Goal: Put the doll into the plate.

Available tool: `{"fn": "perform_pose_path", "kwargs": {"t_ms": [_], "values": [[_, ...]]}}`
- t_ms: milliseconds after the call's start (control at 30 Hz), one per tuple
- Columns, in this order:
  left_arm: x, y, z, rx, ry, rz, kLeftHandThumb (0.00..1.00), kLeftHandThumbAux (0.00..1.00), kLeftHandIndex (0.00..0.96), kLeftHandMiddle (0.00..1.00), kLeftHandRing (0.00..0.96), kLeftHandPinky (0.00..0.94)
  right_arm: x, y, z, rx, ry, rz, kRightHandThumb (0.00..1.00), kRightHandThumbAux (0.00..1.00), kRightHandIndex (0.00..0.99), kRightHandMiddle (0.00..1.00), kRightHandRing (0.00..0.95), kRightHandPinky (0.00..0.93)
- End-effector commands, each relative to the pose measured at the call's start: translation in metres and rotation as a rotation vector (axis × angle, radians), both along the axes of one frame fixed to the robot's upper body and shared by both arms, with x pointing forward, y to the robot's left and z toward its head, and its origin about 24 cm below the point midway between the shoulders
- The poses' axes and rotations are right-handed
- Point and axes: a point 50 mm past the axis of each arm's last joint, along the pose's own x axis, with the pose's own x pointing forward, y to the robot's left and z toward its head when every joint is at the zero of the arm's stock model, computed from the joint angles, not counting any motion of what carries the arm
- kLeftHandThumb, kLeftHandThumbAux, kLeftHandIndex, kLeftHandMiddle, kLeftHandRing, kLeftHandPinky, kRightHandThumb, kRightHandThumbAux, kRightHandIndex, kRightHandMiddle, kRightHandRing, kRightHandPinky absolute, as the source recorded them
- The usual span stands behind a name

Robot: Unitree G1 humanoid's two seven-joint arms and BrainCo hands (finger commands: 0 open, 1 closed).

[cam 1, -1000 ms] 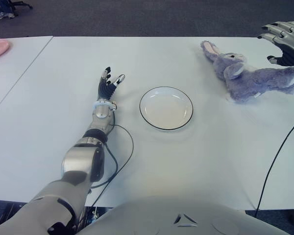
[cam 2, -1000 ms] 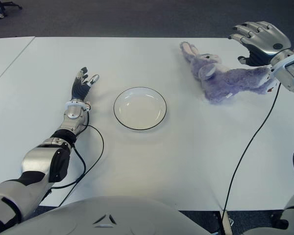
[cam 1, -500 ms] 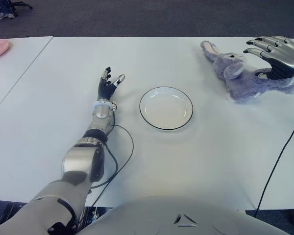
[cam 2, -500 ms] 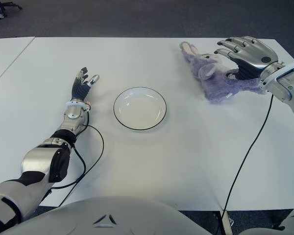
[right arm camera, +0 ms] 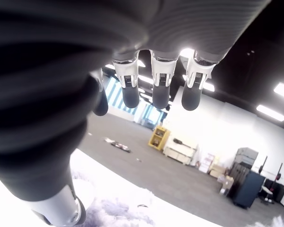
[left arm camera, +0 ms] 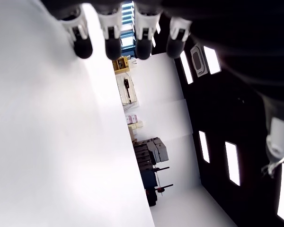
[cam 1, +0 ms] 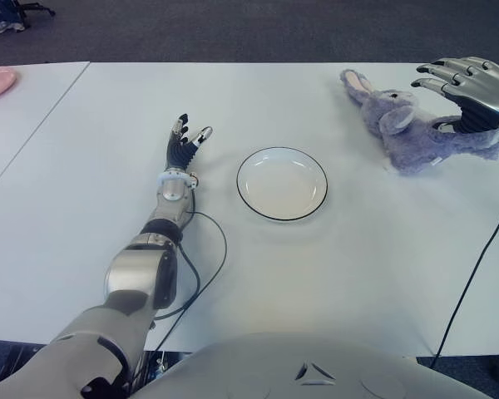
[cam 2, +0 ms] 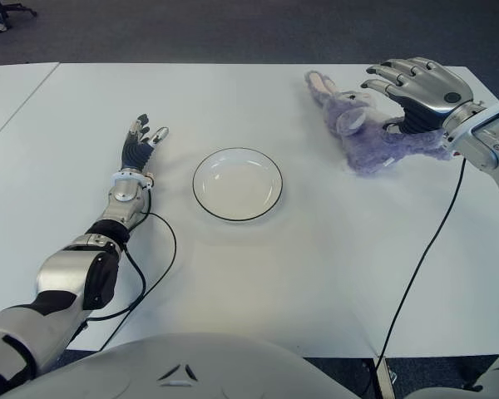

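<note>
- Your right hand (cam 2: 420, 90) hung over the rear half of the doll (cam 2: 358, 125), fingers (right arm camera: 160, 84) spread wide and closed on nothing; whether the palm touched the fur could not be told.
- The doll, a purple plush rabbit, lay on its side on the white table (cam 1: 333, 274), its ears pointing toward 10 o'clock and its body running under your right hand.
- From the plate (cam 1: 282, 183) the doll sat at about 2 o'clock, well apart from the rim.
- The plate was white with a dark edge and had nothing in it.
- Your left hand (cam 1: 185, 141) showed at 9 o'clock from the plate, near it but apart, fingers straight and loose, holding nothing.
- A black cable (cam 1: 206, 266) looped beside your left forearm, and another cable (cam 2: 416, 274) trailed from your right arm toward 6 o'clock.
</note>
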Motion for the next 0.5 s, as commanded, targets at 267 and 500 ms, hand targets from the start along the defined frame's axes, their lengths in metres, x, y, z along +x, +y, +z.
{"fn": "perform_pose_path", "kwargs": {"t_ms": [267,500], "values": [[-0.074,-0.006,-0.088,-0.009,0.426,0.023,0.000,0.502,0.022,0.062,0.054,0.053,-0.004,0.005,-0.012,0.003,0.080,-0.001,0.293,0.799,0.094,0.037,0.057,0.116],[-0.073,-0.007,-0.087,-0.027,0.420,0.023,0.000,0.495,0.018,0.053,0.046,0.049,-0.007,-0.006,-0.041,0.027,0.162,-0.068,0.309,0.789,0.090,0.030,0.053,0.114]]}}
